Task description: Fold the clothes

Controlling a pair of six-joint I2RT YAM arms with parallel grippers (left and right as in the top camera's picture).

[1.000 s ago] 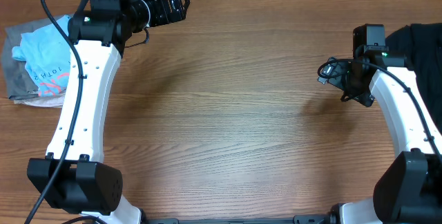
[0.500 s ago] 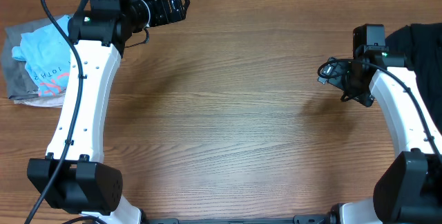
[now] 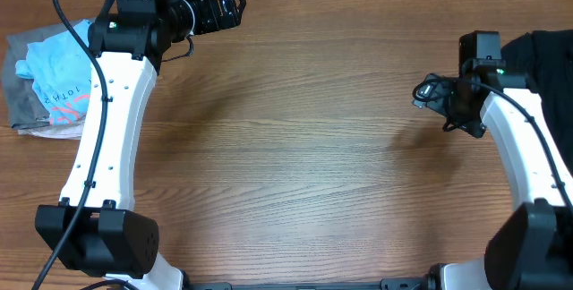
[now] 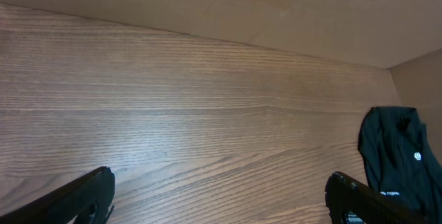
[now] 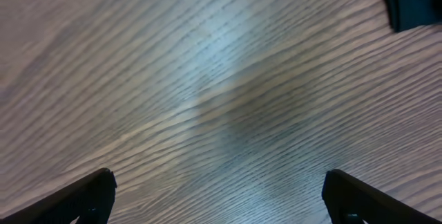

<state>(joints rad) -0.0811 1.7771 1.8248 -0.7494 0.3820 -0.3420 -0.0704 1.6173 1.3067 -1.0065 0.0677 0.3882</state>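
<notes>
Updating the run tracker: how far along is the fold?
Done: the light blue T-shirt lies folded on a stack with a gray cloth at the left edge of the table. In hand: nothing. The left tool and right tool are both open and empty above bare wood. Left: grasp the black garment, spread it flat, then make every fold. A black garment sits bunched at the right edge.
</notes>
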